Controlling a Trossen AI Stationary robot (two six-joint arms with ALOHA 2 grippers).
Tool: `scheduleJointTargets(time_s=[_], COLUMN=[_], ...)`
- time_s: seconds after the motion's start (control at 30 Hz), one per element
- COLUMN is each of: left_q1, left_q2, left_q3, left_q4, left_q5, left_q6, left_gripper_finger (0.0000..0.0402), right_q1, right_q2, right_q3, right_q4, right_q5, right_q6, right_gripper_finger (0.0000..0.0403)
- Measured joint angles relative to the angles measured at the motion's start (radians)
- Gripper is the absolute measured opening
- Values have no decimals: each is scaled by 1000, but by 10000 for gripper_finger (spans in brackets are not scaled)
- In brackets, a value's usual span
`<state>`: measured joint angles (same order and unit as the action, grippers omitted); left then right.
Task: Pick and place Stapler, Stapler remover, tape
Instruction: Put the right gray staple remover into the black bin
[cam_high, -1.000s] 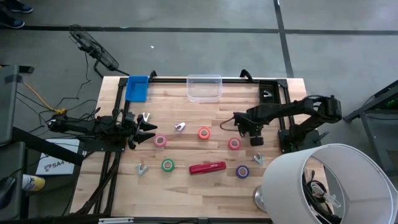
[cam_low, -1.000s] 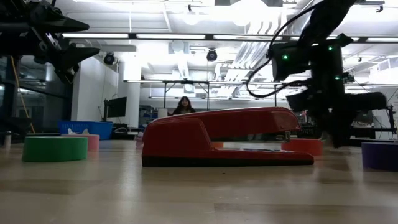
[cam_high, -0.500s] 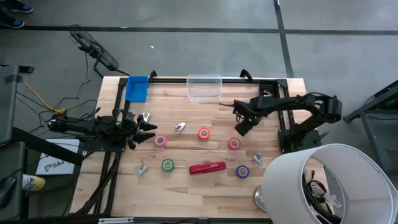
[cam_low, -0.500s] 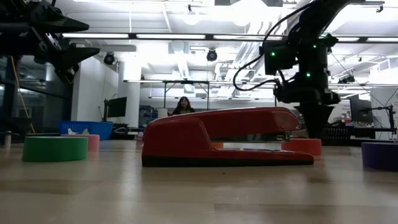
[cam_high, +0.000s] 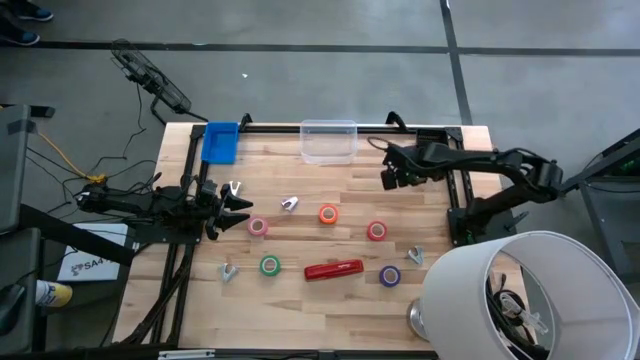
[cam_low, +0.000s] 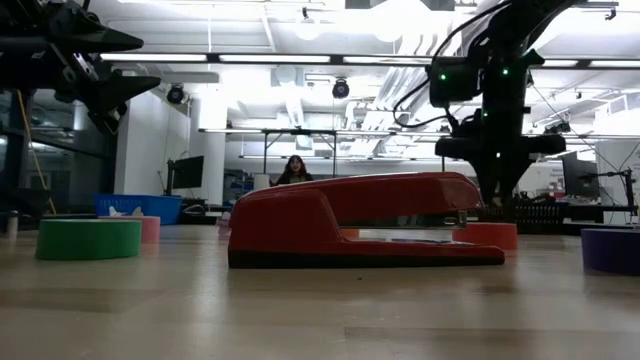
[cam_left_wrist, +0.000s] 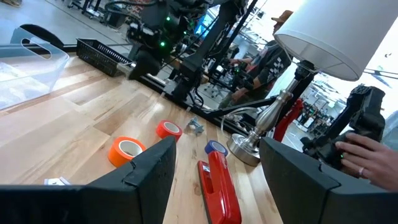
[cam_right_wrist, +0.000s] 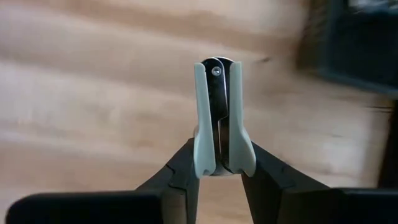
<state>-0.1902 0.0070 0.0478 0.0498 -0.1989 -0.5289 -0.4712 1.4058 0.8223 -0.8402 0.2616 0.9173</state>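
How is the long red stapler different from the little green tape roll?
The long red stapler is a narrow bar, while the little green tape roll is a round ring with a pale middle. The stapler is far longer than the roll. The stapler is red, the roll green. Both lie on the wooden table, untouched by either tool.

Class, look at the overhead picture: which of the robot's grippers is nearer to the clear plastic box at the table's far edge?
The right gripper. It hangs just right of the clear box, holding a staple remover. The left gripper waits farther off, near the table's left edge.
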Motion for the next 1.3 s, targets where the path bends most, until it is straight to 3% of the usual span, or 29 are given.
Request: scheduleJointTargets(time_s=[0.63, 1.07, 1.3], left_q1=[0, 0, 0], left_q2=[0, 0, 0], left_q3=[0, 0, 0], left_q4=[0, 0, 0], left_q5=[0, 0, 0], left_q6=[0, 0, 0], left_gripper_finger=[229, 229, 229], right_q1=[-160, -299, -334], right_q2=[-36, -10, 28], right_q3=[0, 0, 0], right_q4=[3, -17, -8], right_q5=[243, 243, 213], right_q6=[241, 280, 275], right_gripper_finger=[85, 86, 132])
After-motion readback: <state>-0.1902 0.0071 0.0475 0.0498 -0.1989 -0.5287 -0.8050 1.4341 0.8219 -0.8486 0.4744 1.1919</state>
